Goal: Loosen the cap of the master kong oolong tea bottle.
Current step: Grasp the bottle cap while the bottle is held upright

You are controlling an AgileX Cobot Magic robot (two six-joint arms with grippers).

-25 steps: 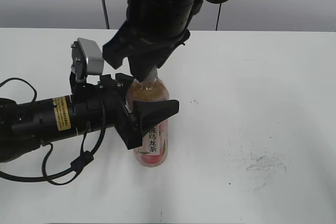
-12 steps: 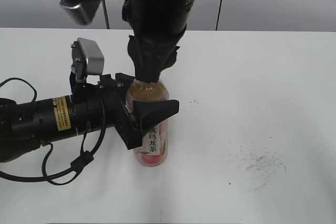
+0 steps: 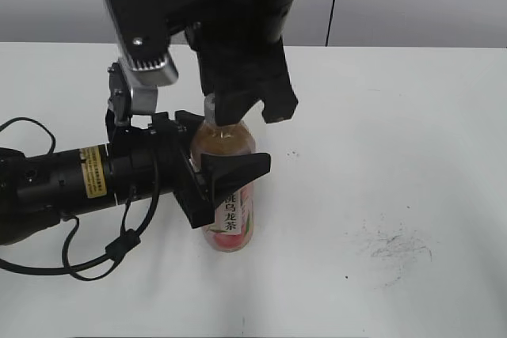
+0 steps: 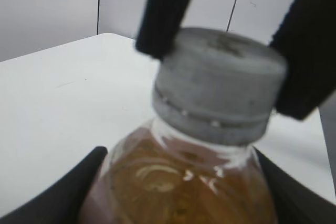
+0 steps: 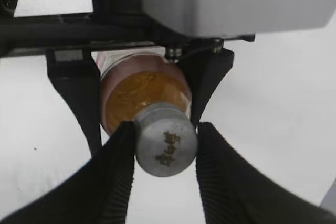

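Right wrist view shows the cap [image 5: 166, 146] — a small grey ribbed screw cap with a dark mark on top — pinched on both sides by the right gripper [image 5: 163, 153], whose jaws stand partly closed against its edge. It tops the master kong oolong tea bottle [image 3: 228, 195], which stands upright near the middle of the white table [image 3: 396, 156]. The bottle looks nearly full of amber tea, so probably fairly heavy for its size, with thin clear walls that would likely give under a hard squeeze; the cap is stiff, and its ribbing is the sensible place to grip for twisting. The left gripper [image 3: 218, 172] reaches in from the side with its jaws fairly wide, clamped around the bottle's upper body and label to brace it. Around them lie only the left arm's black cable [image 3: 79, 263] and some dark scuff marks [image 3: 392, 247], well apart — nothing blocks the turn.
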